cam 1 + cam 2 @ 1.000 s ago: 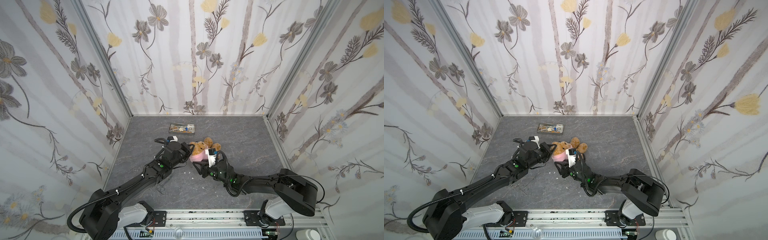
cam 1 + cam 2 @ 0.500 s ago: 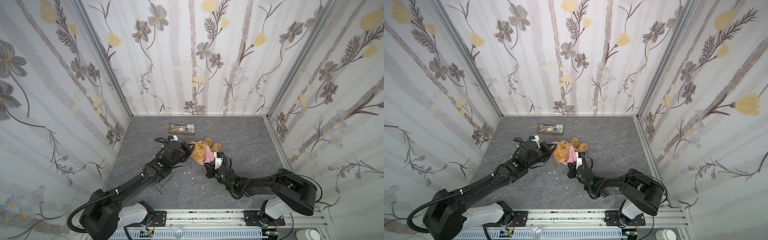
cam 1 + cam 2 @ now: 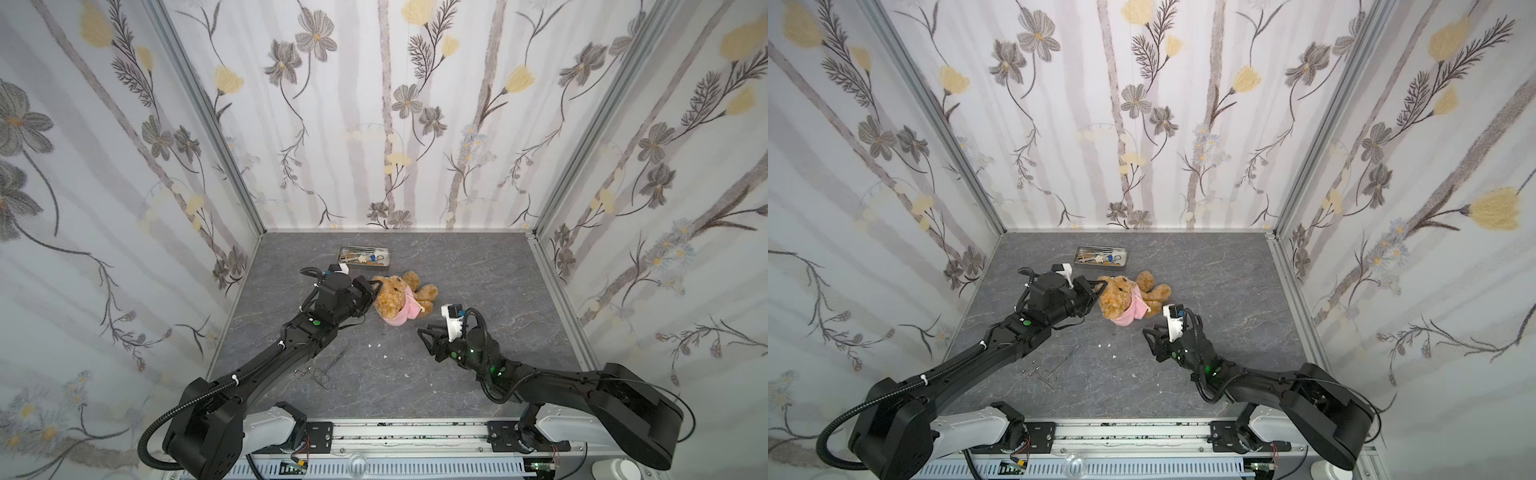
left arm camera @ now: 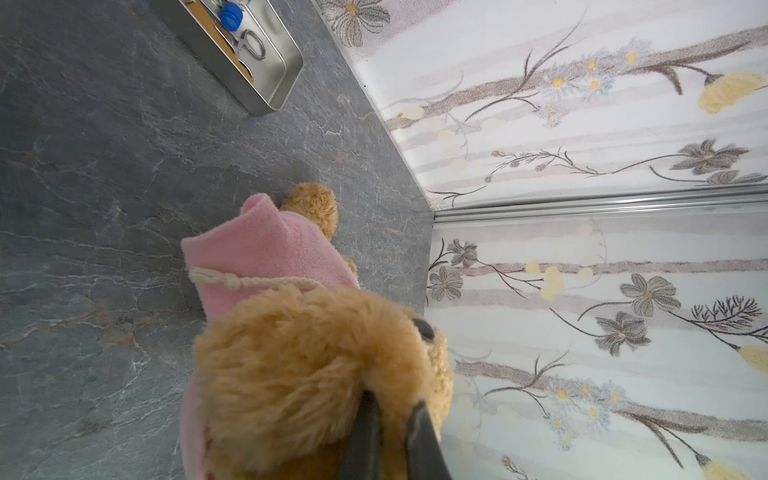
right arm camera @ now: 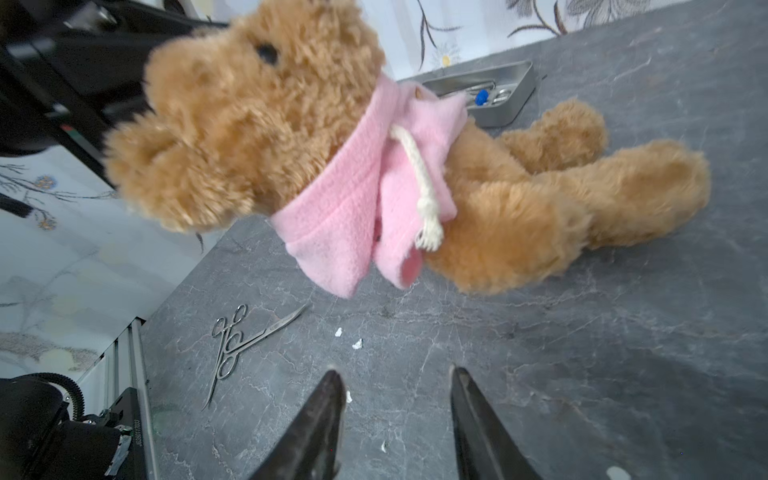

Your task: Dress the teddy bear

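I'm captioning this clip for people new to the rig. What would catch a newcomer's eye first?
The golden-brown teddy bear lies mid-table, a pink shirt bunched round its neck, its head pinched by the left gripper. Nearer the front, the right gripper stands open and empty; scissor-like steel tools lie loose on the grey table.

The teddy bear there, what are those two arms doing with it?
The left gripper is shut on the teddy bear, pinching the fur of its head and holding the head up. A pink shirt sits bunched around its neck and chest. The right gripper is open, apart from the bear, holding nothing.
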{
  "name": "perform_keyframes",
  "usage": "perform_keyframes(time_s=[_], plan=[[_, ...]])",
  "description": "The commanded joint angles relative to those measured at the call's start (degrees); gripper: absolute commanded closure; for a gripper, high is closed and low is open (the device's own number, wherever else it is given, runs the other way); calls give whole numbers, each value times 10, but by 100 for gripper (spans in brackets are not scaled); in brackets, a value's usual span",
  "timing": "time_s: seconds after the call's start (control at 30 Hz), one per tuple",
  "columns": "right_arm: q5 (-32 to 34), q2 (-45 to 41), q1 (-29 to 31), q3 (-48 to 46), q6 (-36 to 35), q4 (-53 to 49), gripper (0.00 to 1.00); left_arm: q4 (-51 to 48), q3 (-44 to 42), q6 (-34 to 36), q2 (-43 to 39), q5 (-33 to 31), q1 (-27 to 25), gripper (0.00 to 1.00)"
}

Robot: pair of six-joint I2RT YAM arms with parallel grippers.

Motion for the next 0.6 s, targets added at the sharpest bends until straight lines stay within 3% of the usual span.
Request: perform_keyframes(time_s=[0.0, 0.1, 0.2, 0.27, 0.37, 0.57], plan=[[-90, -71, -61, 16, -61, -123, 54, 50, 14, 54, 15, 105, 16, 100], [-92, -121, -132, 39, -48, -177, 52, 60, 38, 61, 50, 180, 13, 100], [-112, -113, -185, 55, -20, -164, 51, 65, 55, 61, 81, 227, 5, 100], [-106, -71, -192, 77, -7, -159, 53, 68, 52, 70, 95, 224, 4, 100], [-95, 6, -192, 101, 32, -146, 64, 71, 49, 105, 124, 219, 6, 100], [-95, 133, -171, 75, 99, -11, 75, 81, 39, 160, 176, 206, 7, 100]])
